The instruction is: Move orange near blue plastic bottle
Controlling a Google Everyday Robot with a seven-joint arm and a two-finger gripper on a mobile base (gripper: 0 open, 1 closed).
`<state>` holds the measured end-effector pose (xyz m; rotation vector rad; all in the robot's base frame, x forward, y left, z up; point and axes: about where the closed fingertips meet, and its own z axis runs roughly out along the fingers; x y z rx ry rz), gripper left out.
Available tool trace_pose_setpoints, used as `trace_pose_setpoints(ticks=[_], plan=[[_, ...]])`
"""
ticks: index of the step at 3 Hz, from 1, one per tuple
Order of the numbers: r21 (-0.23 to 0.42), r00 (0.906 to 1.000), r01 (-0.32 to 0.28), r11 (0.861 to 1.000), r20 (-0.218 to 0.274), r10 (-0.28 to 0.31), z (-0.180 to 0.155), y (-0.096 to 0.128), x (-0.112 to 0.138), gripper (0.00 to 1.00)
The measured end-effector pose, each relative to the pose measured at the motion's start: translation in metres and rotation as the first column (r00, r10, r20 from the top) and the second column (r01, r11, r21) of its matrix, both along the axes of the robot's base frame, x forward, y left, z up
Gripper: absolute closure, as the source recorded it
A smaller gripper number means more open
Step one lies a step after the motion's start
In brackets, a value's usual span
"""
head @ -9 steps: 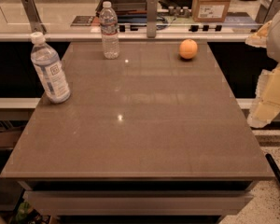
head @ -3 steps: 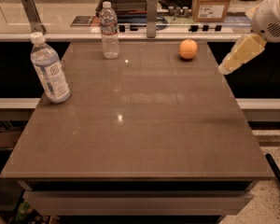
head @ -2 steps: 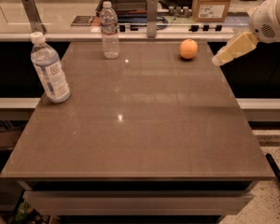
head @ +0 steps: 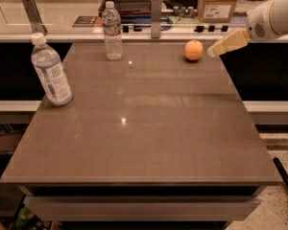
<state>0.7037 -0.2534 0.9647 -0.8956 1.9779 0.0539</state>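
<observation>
The orange [head: 193,50] sits on the brown table [head: 144,128] near its far right corner. The blue plastic bottle [head: 51,72], blue-tinted with a white cap and a pale label with a dark square mark, stands upright at the table's left edge. My gripper [head: 215,51] reaches in from the upper right, its tan tip just right of the orange and at about its height, a small gap between them. It holds nothing that I can see.
A slimmer clear bottle [head: 113,32] stands upright at the table's far edge, left of the orange. Behind the table runs a counter [head: 67,30] with a cardboard box [head: 218,4], a metal post [head: 156,17] and other items.
My arm has swung away and to the left from the table's right side, bringing the gripper tip close beside the orange. The orange and both bottles have not moved.
</observation>
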Motion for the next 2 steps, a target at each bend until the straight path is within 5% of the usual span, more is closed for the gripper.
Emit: trace_pose_setpoints(ticks=[2], plan=[[0.039,0.9994,0.017,0.999,-0.030,-0.016,-0.020,0.001,0.014,0.00]])
